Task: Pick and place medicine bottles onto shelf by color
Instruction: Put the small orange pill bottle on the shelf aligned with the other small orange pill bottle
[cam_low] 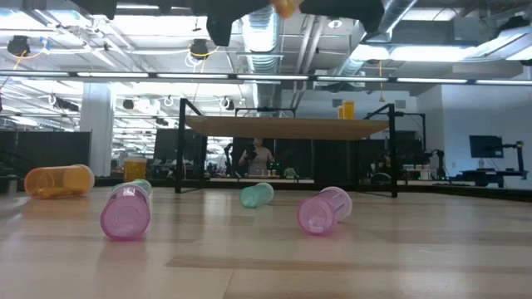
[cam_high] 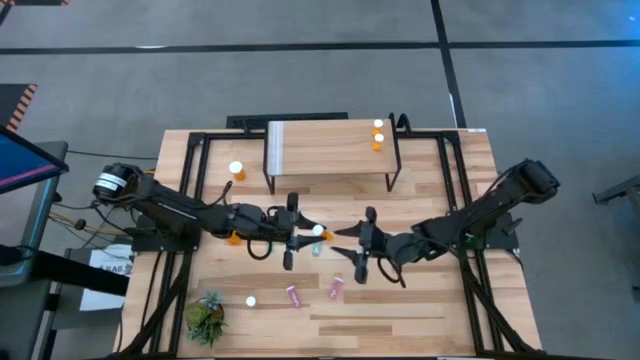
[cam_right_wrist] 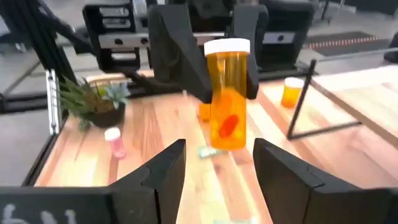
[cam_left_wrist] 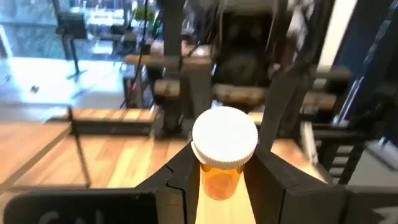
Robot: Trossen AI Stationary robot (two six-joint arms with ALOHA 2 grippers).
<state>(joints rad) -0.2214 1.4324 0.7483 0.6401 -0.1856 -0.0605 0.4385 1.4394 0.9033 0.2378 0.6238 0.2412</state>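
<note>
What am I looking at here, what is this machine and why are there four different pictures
It is a two-armed robot at a wooden table, sorting pill bottles by colour onto a small raised shelf. One picture looks straight down, one looks level across the tabletop, and two come from cameras on the arms' wrists.

The left hand grips an orange bottle with a white cap, lifted off the table. The right hand is open just opposite it, as if ready to take it.

Two orange bottles already stand on the shelf. On the table are two more orange bottles, pink ones, two teal ones lying on their sides, and a small plant.
</note>
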